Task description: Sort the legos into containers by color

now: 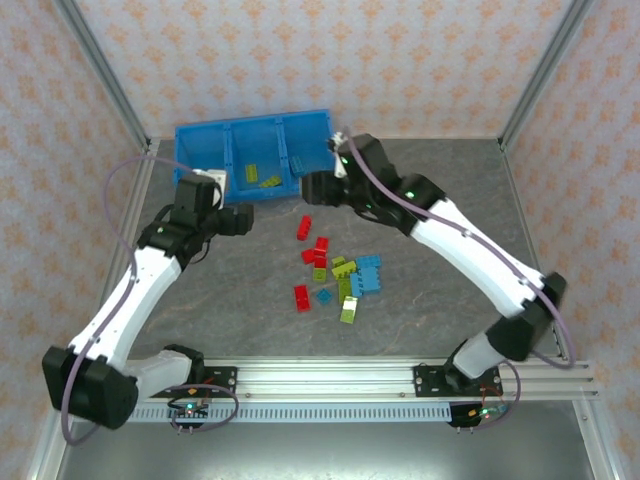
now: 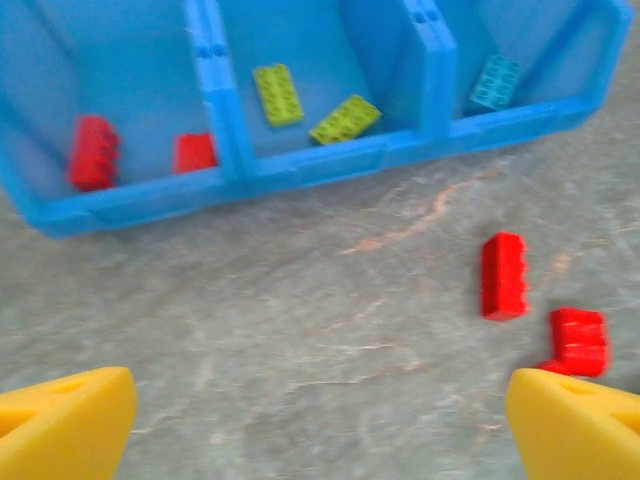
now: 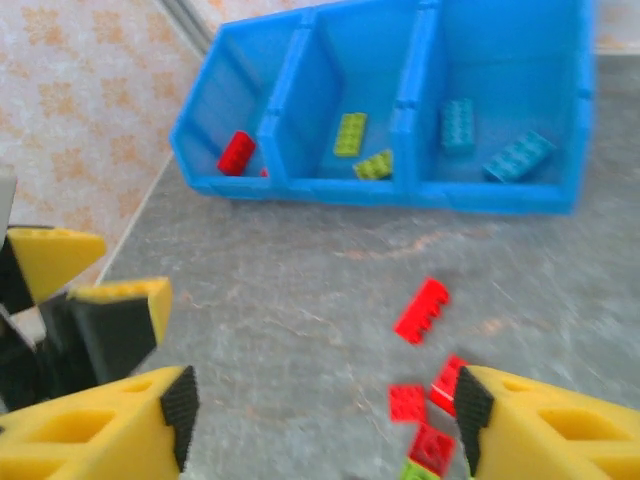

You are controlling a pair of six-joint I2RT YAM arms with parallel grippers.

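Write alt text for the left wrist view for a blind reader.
A blue three-compartment tray on a grey table holds two red bricks, two lime bricks and one light-blue brick, sorted by color. Two loose red bricks lie at right, above wide-open yellow fingers.

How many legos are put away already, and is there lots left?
Six are sorted in the tray: two red bricks, two green bricks, two blue bricks. Nothing is in hand: the left claw and right claw are open and empty. The mixed pile on the table is left.
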